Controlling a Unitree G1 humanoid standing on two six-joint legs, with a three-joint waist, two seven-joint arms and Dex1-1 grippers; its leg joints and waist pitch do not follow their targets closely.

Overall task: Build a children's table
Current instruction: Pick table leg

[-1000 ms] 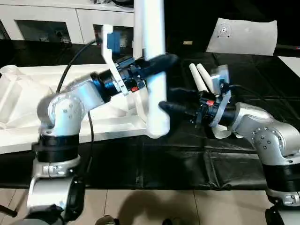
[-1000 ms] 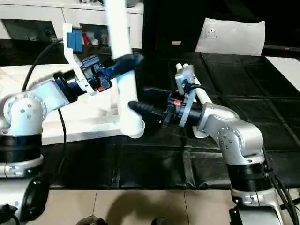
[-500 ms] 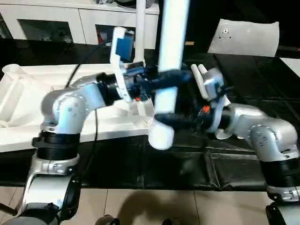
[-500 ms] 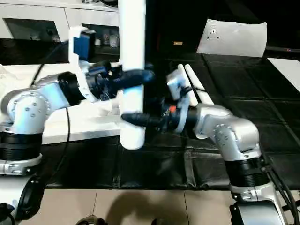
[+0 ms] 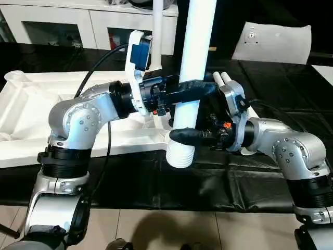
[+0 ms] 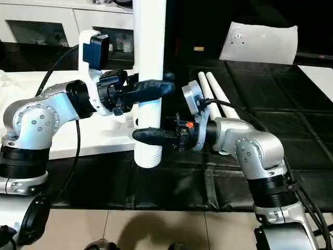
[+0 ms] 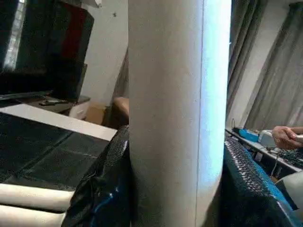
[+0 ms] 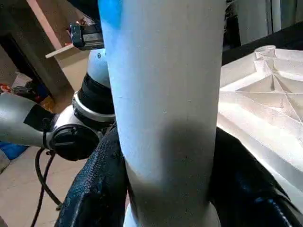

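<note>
A white table leg (image 5: 196, 47) stands upright in the air, its threaded end (image 5: 179, 155) well above the black tabletop. My left gripper (image 5: 200, 89) is shut on its middle, with black fingers (image 7: 106, 189) hugging both sides. My right gripper (image 5: 179, 136) is shut on the same leg lower down, its fingers (image 8: 94, 189) pressed against both flanks. The table top (image 5: 31, 114) lies upside down at the left, ribbed underside (image 8: 274, 94) up. Behind the held leg a slimmer leg (image 5: 157, 26) stands upright. Two more legs (image 6: 216, 94) lie behind my right arm.
The black work surface (image 5: 208, 182) ends close in front, with tiled floor below. A white cabinet with glass doors (image 5: 52, 26) runs along the back left. A flat white panel (image 5: 276, 44) leans at the back right. A person's hand (image 7: 286, 137) shows far off in the left wrist view.
My left arm carried the leg rightward. My right gripper came in from the right and closed its fingers around the lower part of the leg.
</note>
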